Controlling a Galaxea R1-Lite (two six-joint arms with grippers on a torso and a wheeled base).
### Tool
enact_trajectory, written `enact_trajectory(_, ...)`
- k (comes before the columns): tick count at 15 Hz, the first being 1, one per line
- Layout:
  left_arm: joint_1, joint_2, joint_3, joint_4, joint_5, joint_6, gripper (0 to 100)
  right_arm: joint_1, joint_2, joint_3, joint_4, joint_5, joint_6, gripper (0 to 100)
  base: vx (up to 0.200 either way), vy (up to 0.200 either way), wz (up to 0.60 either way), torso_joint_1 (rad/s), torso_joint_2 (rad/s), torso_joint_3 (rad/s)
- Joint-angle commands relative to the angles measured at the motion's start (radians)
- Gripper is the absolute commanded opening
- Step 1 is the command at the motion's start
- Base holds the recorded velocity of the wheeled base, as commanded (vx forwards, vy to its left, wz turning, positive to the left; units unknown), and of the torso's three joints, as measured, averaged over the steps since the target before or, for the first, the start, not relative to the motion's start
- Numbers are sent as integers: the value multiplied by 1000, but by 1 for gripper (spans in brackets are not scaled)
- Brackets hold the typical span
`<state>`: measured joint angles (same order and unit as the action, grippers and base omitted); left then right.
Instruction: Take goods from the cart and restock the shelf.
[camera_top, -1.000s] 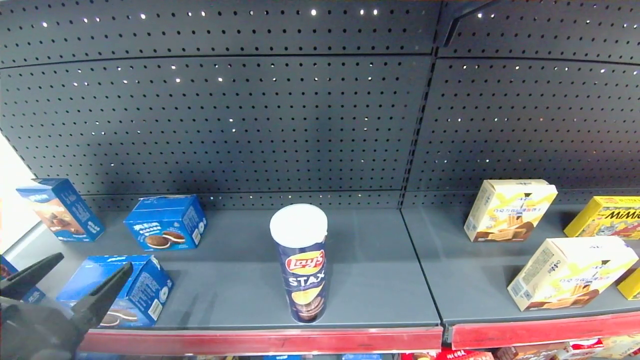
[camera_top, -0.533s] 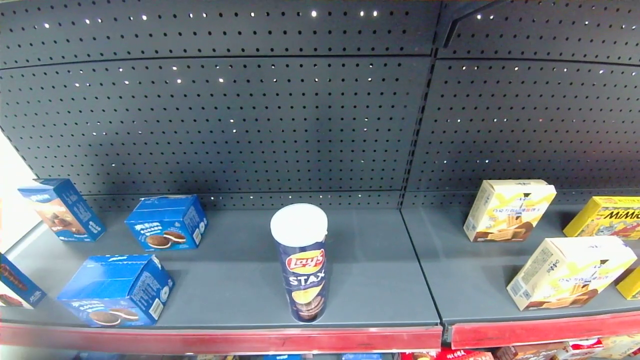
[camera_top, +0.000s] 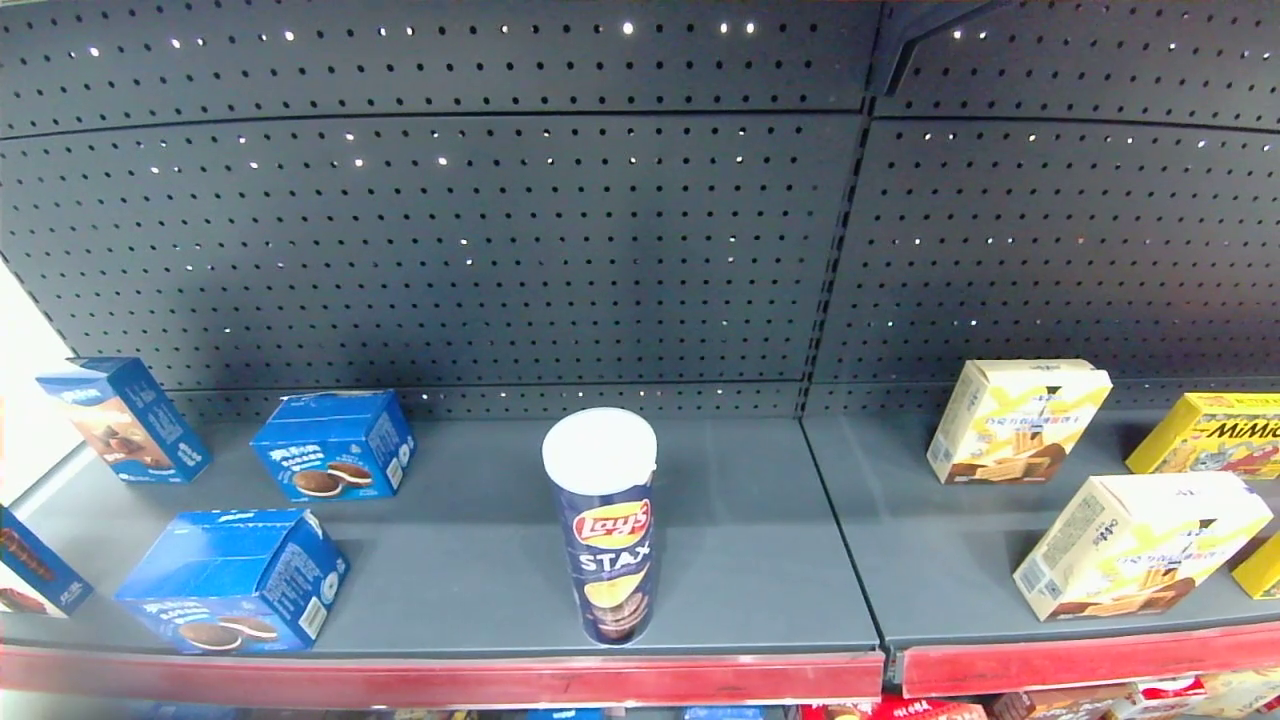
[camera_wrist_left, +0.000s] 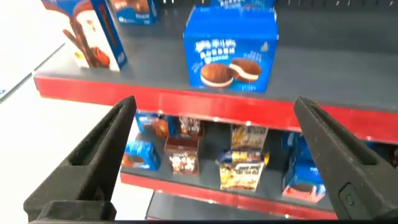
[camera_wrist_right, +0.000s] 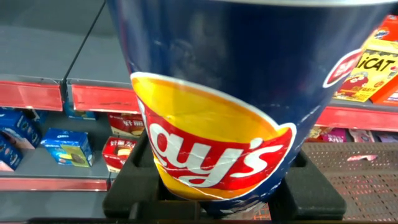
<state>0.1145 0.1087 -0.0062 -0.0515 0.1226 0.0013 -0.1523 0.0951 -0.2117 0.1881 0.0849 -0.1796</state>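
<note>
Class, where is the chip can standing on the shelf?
Head view, centre: the chip can stands by the shelf's front edge, right of a blue cookie box.

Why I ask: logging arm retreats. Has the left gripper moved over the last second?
Yes. The left gripper, open, has pulled back toward the robot, away from the front blue cookie box it overlapped a second ago.

blue box (camera_top: 35, 575): cut off by left edge | yellow box (camera_top: 1262, 568): corner in frame, rest cut off | can (camera_wrist_right: 211, 93): top cut off, hides part of shelf (camera_wrist_right: 37, 56) | lower packs (camera_wrist_left: 242, 171): blurred, kind unclear | left claw (camera_wrist_left: 214, 102): finger roots out of frame
</note>
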Motion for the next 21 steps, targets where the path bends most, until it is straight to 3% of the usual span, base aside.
enact_trajectory(1, 1, -9, 6, 7, -1, -1, 100, 0, 0, 6, 1, 1, 0, 0, 0, 0, 0, 0, 0, 0)
enact_trajectory(3, 1, -9, 6, 21, -41, 8, 100, 0, 0, 25, -13, 1, 3, 0, 0, 0, 0, 0, 0, 0)
enact_trajectory(5, -1, -9, 6, 51, -124, 48, 100, 0, 0, 37, -30, 4, 3, 0, 0, 0, 0, 0, 0, 0)
enact_trajectory(6, -1, -9, 6, 53, -127, 54, 100, 0, 0, 35, -36, 10, 3, 0, 0, 0, 0, 0, 0, 0)
enact_trajectory(7, -1, -9, 6, 51, -119, 52, 100, 0, 0, 35, -36, 13, 3, 0, 0, 0, 0, 0, 0, 0)
enact_trajectory(8, -1, -9, 6, 51, -77, 25, 100, 7, 2, 29, -36, 24, 3, 0, 0, 0, 0, 0, 0, 0)
enact_trajectory(9, -1, -9, 6, 51, -61, -23, 100, 10, 0, 26, -35, 49, 3, 0, 0, 0, 0, 0, 0, 0)
enact_trajectory(13, -1, -9, 6, 51, -61, -24, 100, 30, 72, -60, -38, 141, 14, 0, 0, 0, 0, 0, 0, 0)
enact_trajectory(17, -1, -9, 6, 51, -61, -24, 100, 80, 202, -225, -42, 150, 25, 0, 0, 0, 0, 0, 0, 0)
enact_trajectory(21, -1, -9, 6, 51, -61, -24, 100, 188, 279, -311, -42, 171, 25, 0, 0, 0, 0, 0, 0, 0)
